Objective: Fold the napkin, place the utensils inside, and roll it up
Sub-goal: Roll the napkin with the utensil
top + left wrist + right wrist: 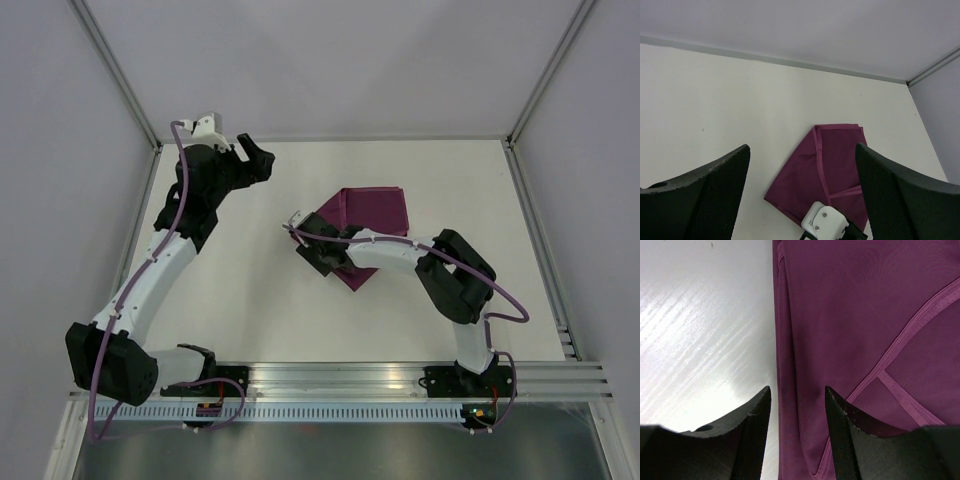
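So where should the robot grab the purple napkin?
Probably the napkin by its left edge, where the layers stack into a thicker lip beside bare table. Come from above with the right gripper; its jaws straddle that edge.

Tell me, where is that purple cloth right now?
In the top view, the napkin lies folded on the table, right of centre, with the right gripper at its near-left edge.

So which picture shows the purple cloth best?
The left wrist view. There the napkin shows nearly whole, folded flat, with only one corner behind the right arm. The top view shows it smaller, with the arm lying across part of it. The right wrist view shows only a close-up patch.
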`<state>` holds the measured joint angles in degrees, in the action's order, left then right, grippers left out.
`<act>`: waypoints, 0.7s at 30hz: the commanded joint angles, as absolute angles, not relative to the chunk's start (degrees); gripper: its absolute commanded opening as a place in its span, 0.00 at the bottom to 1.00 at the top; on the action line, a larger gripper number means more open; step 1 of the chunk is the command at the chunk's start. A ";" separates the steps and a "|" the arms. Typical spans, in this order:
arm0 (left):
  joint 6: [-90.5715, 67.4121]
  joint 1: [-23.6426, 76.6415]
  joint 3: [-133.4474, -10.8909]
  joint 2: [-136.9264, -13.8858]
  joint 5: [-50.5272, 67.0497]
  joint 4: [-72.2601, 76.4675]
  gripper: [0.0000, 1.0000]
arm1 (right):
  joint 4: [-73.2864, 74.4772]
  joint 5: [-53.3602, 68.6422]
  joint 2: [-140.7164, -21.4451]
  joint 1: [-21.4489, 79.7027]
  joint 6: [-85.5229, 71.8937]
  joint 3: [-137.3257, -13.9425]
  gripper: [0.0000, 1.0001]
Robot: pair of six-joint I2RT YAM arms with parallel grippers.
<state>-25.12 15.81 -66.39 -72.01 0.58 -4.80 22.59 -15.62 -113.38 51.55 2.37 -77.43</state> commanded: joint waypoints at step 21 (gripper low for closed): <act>-25.93 15.56 -64.60 -73.30 3.43 -3.78 0.88 | 19.95 -18.54 -113.47 53.44 3.34 -73.48 0.49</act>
<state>-25.12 15.81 -64.73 -72.62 2.09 -4.62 20.16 -17.04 -113.40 53.10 2.85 -74.63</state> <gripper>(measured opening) 0.883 0.490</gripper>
